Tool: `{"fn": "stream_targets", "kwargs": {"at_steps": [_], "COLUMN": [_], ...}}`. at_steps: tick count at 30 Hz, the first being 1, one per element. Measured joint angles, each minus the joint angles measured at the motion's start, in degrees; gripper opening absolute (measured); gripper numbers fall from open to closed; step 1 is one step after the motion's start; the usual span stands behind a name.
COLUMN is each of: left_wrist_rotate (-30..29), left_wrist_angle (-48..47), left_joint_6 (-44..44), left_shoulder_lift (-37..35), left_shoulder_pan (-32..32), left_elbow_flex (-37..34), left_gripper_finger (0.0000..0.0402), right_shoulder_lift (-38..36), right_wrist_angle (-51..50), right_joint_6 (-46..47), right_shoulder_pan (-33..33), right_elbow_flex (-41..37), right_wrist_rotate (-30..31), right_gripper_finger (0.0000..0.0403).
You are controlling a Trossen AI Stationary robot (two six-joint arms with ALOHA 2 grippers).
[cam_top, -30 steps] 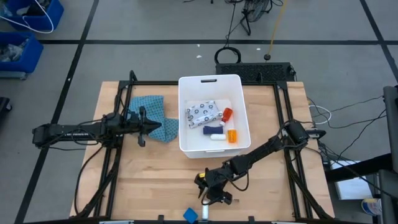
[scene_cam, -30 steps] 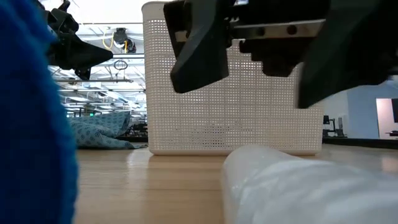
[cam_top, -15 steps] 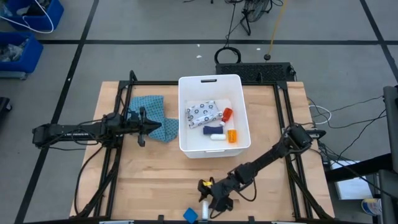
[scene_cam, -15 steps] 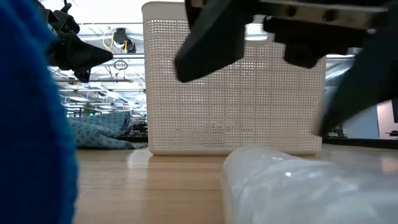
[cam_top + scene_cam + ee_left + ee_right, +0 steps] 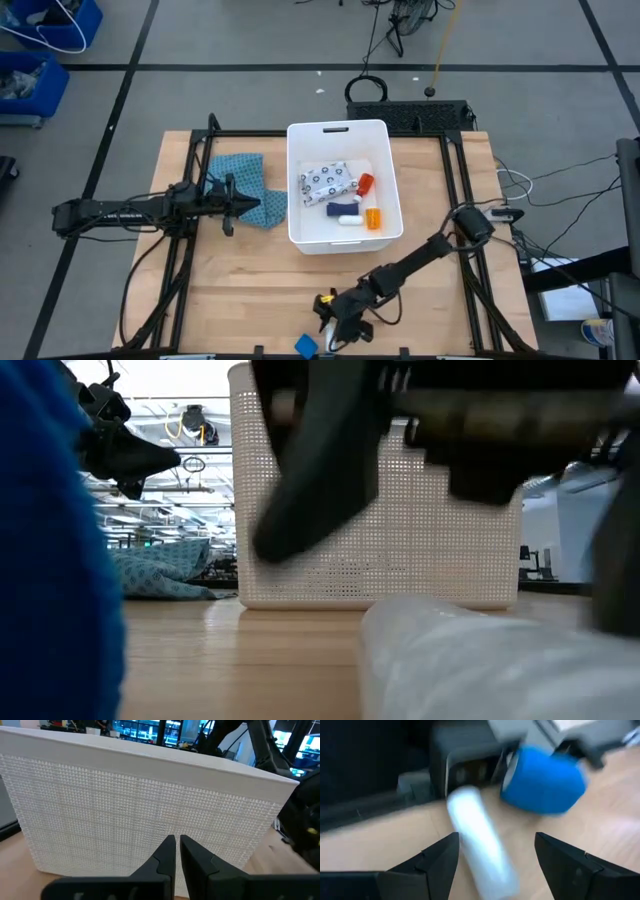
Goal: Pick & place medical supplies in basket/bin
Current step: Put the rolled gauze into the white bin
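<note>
Medical supplies not yet binned lie at the tabletop's [image 5: 240, 290] near edge: a white tube [image 5: 479, 841] and a blue piece [image 5: 543, 780] just beside it. The right hand [image 5: 338, 322] hovers over them with its fingers [image 5: 427, 861] spread apart and nothing between them; in the right wrist view the tube's long axis runs straight out from the gap between the fingers, its far end close beside the blue piece. Farther out, the white bin [image 5: 344, 184] stands mid-tabletop holding the patterned pouch [image 5: 327, 181], a red bottle [image 5: 365, 182], an orange pill bottle [image 5: 373, 217] and other small items. The left hand [image 5: 229, 201] waits beside the bin over the teal cloth [image 5: 247, 188], fingers [image 5: 162, 860] together, pointing at the bin's wall.
</note>
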Motion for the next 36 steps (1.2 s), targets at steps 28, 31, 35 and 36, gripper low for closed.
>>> {"fn": "stream_targets", "kwargs": {"at_steps": [28, 31, 35, 36], "left_wrist_rotate": [0.1, 0.1, 0.1, 0.1], "left_wrist_angle": [-2.3, -2.3, -2.2, -2.1], "left_joint_6": [-0.9, -0.8, -0.6, -0.6], "left_shoulder_lift": [0.0, 0.0, 0.0, 0.0], "left_shoulder_pan": [0.0, 0.0, 0.0, 0.0], "left_elbow_flex": [0.0, 0.0, 0.0, 0.0], "left_gripper_finger": [0.0028, 0.0028, 0.0028, 0.0028], "right_shoulder_lift": [-4.9, -9.2, -14.3, -15.8], "right_wrist_angle": [-13.9, -16.2, -18.3, -18.7], "right_joint_6": [2.3, 2.3, 4.2, 4.7], "right_shoulder_pan": [-3.1, -3.5, -5.1, -5.5], "right_elbow_flex": [1.1, 1.1, 1.1, 1.1], "right_wrist_rotate": [1.0, 3.4, 4.7, 5.1], "right_gripper_finger": [0.0044, 0.0045, 0.0071, 0.0075]}}
